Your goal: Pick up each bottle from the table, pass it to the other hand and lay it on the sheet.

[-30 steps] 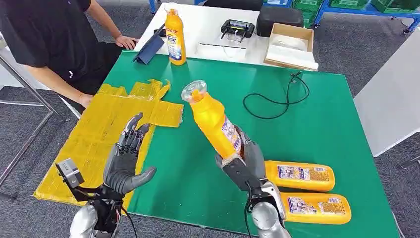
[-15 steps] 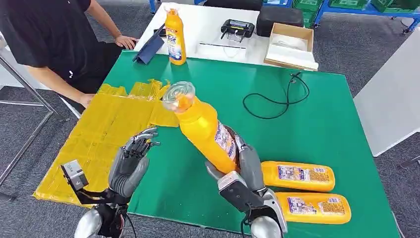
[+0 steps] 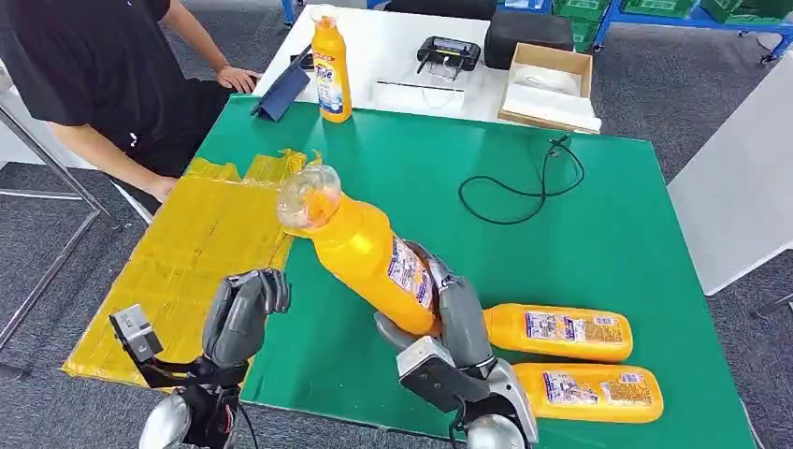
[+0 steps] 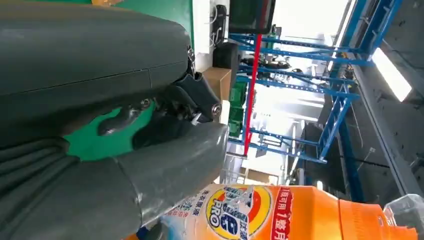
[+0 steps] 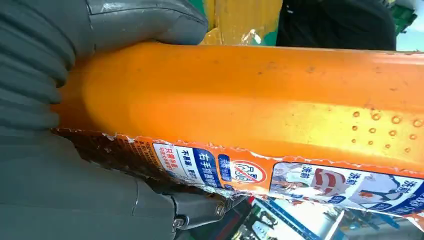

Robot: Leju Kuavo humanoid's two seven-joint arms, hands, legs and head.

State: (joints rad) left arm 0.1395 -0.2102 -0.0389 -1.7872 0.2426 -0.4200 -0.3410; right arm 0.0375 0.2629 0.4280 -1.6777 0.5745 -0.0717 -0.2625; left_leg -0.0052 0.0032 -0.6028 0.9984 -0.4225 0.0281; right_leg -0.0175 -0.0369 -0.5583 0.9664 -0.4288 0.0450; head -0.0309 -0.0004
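Note:
My right hand (image 3: 439,327) grips the lower body of an orange bottle (image 3: 360,248), held above the green table (image 3: 608,234). The bottle tilts so its clear cap (image 3: 307,198) reaches over the edge of the yellow sheet (image 3: 187,262). The right wrist view has that orange bottle (image 5: 250,100) pressed against my right hand (image 5: 50,100). Beside it, my left hand (image 3: 245,313) stands raised with its fingers curled in and nothing in them. In the left wrist view my left hand (image 4: 100,125) sits close to the bottle's label (image 4: 240,212), not touching it.
Two more orange bottles (image 3: 558,332) (image 3: 589,393) lie at the table's near right corner. A fourth bottle (image 3: 331,70) stands at the far left edge of the green table. A black cable (image 3: 519,192) loops at the far middle. A person (image 3: 93,75) sits at the far left.
My right hand has swung the bottle over to the left and raised it. The left hand's fingers have curled in from spread.

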